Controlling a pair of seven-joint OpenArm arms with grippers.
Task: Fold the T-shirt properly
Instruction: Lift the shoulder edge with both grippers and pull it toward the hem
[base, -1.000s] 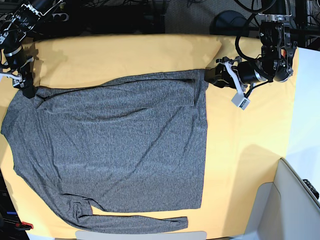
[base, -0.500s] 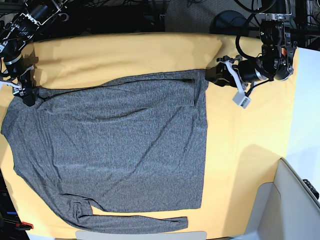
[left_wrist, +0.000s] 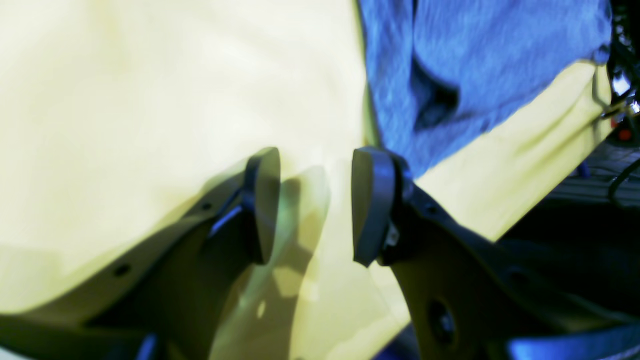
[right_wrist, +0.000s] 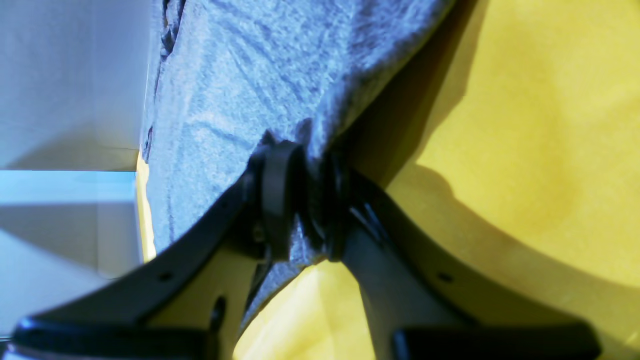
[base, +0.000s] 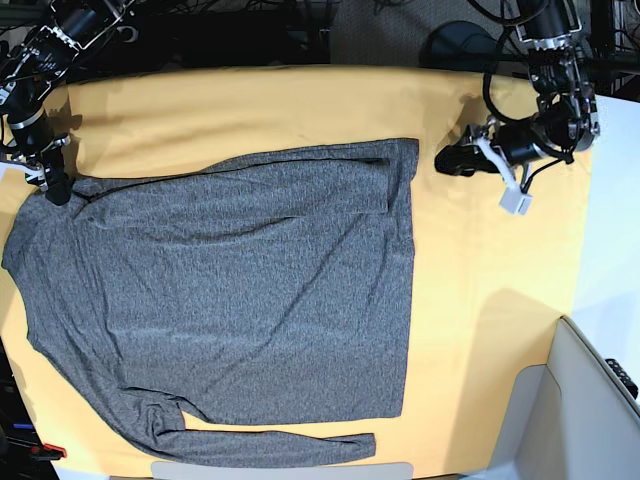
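T-shirt: heathered charcoal knit, lying flat on yellow-orange tablecloth. Right claw pinching its edge; left claw hovering released over bare cloth.

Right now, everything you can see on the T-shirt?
The T-shirt is heathered charcoal-grey thin knit, plain, long-sleeved. It lies spread mostly flat on the yellow-orange tablecloth, one sleeve folded across its top, the other along the bottom edge. The right end effector is shut on its fabric edge at the base view's upper left corner. The left end effector is open above bare cloth, beside the shirt's straight edge, not touching it.
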